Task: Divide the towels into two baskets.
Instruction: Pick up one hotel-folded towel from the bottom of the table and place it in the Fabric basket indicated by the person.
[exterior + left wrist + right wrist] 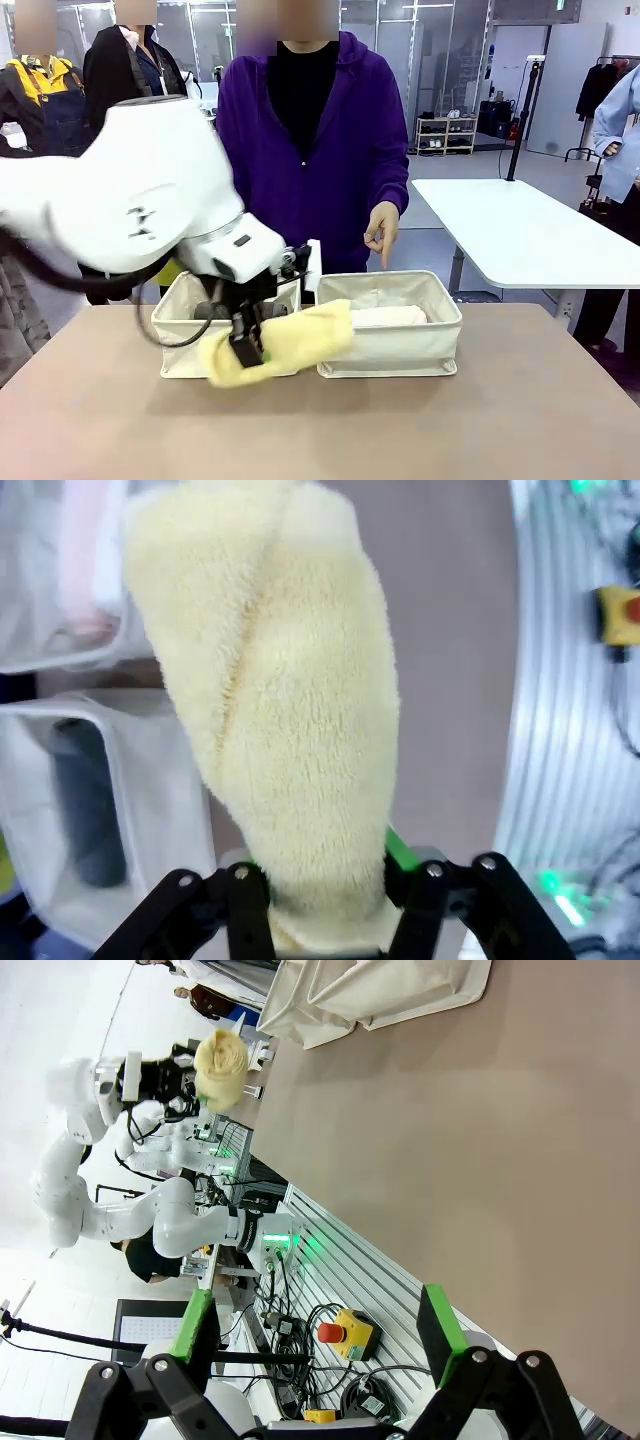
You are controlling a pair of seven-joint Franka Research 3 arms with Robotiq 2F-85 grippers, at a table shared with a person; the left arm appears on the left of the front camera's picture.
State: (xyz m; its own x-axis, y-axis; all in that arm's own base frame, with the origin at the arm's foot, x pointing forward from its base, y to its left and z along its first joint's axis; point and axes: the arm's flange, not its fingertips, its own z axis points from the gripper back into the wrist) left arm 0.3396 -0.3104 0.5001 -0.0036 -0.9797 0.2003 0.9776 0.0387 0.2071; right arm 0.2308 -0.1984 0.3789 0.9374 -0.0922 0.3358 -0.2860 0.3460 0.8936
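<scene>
A bright open room with glass partitions behind, a white table [520,235] off to one side, and in the middle a brown tabletop [420,430] with two cream canvas baskets [392,352] standing side by side, a narrow gap between their inner walls. A person in a purple hoodie [340,150] stands at the far edge, one hand [382,228] pointing a finger down toward the basket on the robot's right, where a white towel [388,317] lies inside.

The left arm reaches across in front of the other basket, wrist bent downward. The left gripper [250,345] is clamped on one end of the pale yellow towel [285,343], which sticks out sideways in front of both baskets' near walls, off the table. From the left wrist, the roll [280,710] runs away from the fingers [405,852], with a dark grey towel [85,800] lying in the basket below.

The right gripper [320,1325] hangs near the table's edge with its green-padded fingers spread wide, holding nothing.
</scene>
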